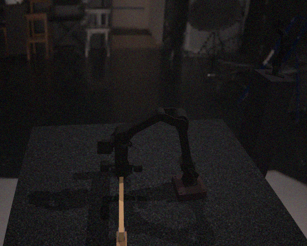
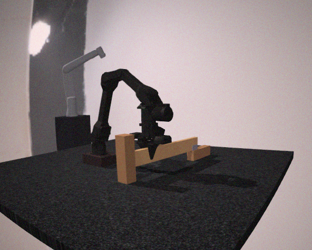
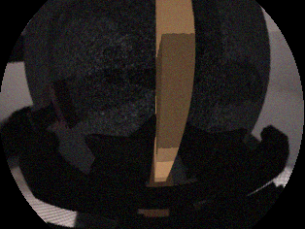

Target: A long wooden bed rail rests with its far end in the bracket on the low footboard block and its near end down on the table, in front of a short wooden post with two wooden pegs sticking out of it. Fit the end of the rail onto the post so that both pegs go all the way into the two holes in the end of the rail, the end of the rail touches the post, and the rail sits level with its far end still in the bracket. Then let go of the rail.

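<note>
Although the rail [image 2: 166, 150] appears in the exterior view to meet the face of the post [image 2: 125, 159], the pegs are hidden behind that joint, so full seating cannot be confirmed; the rail spans from the post to the footboard block [image 2: 199, 152], its far end lying at the bracket [image 2: 195, 147], and it stands clear of the table [image 2: 150, 209] along its length. Its top edge seems to climb slightly toward the far end, though the oblique angle may account for that. The jaws [image 2: 151, 150] are pinching the rail from above, near the post end; the wrist view shows the rail [image 3: 169, 91] running straight away between the dark fingers. In the top view the rail [image 1: 121, 203] lies in line with the wrist, the post end hidden under the arm [image 1: 153, 121].

Judged step: final seating of the rail end on the pegs, with release not yet done. The next move calls for confirming contact at the post and a level rail; pressure, if needed, should run along the rail axis only, since side load could bind the pegs or lift the far end from the bracket; the jaws should then spread and withdraw straight up.
</note>
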`<state>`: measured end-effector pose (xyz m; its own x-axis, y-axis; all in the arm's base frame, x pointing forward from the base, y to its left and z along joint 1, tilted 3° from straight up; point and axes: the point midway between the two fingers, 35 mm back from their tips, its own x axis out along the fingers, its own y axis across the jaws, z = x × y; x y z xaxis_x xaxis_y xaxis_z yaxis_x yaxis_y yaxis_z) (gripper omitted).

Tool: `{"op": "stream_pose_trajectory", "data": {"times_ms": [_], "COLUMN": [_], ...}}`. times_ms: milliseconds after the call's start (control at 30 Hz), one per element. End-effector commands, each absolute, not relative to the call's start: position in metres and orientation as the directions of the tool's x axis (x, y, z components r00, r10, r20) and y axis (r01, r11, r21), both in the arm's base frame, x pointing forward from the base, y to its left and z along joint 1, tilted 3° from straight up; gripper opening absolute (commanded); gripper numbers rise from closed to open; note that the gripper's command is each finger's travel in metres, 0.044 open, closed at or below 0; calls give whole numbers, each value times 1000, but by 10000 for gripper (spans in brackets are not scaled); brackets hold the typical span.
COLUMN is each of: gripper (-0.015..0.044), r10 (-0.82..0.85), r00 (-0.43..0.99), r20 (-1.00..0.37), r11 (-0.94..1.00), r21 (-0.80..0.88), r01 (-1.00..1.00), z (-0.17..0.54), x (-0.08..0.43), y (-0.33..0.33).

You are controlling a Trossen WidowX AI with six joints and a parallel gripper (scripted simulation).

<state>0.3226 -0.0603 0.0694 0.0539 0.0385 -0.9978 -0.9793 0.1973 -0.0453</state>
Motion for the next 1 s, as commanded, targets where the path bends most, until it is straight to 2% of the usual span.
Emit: {"op": "stream_pose_trajectory", "data": {"times_ms": [0,967], "gripper": [0,0], "r10": [35,35], "r00": [58,58], "r20": [-998,-998], "r11": [200,200], "r21": [-50,-50], "r01": [-978,-978], "z": [72,69], "x": [324,323], "y": [-60,-59]}}
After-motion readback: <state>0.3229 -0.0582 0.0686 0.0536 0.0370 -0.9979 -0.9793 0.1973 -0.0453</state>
